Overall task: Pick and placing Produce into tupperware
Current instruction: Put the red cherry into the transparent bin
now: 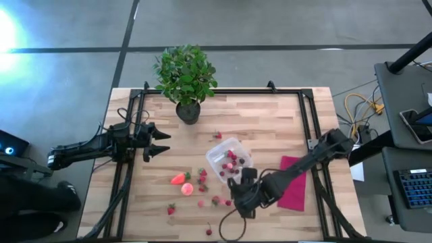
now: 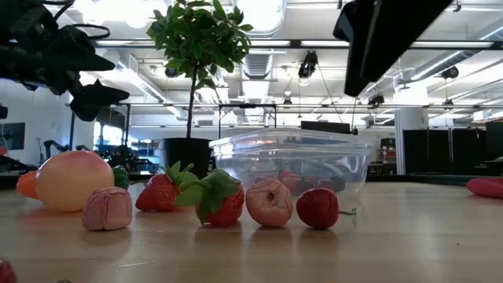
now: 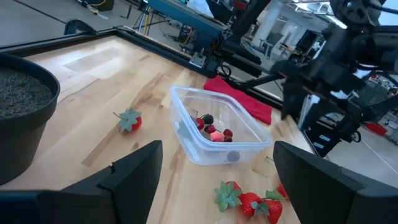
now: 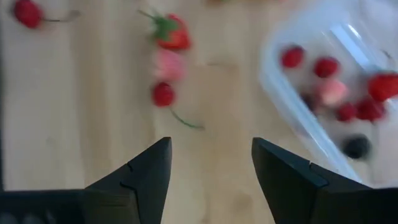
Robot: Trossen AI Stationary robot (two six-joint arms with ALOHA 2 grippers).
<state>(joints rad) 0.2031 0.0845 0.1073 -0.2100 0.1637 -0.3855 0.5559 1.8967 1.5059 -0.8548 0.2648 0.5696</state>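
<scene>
Now we are lining up the right hand [image 4: 210,163], fingers wide and empty, over loose produce just beside the tupperware [image 1: 228,160].
We are judging that it should drop straight onto the stemmed cherry [image 4: 163,94], whose stem is trailing toward the hand and the container's side, and pinch across the round body. Left hand [image 1: 160,142], also wide, is waiting near the counter's [image 1: 270,115] left edge.

You find no text, label, brand, number or sign that can be read in any of the four views, neither on the table, the arms, nor the room behind them.
</scene>
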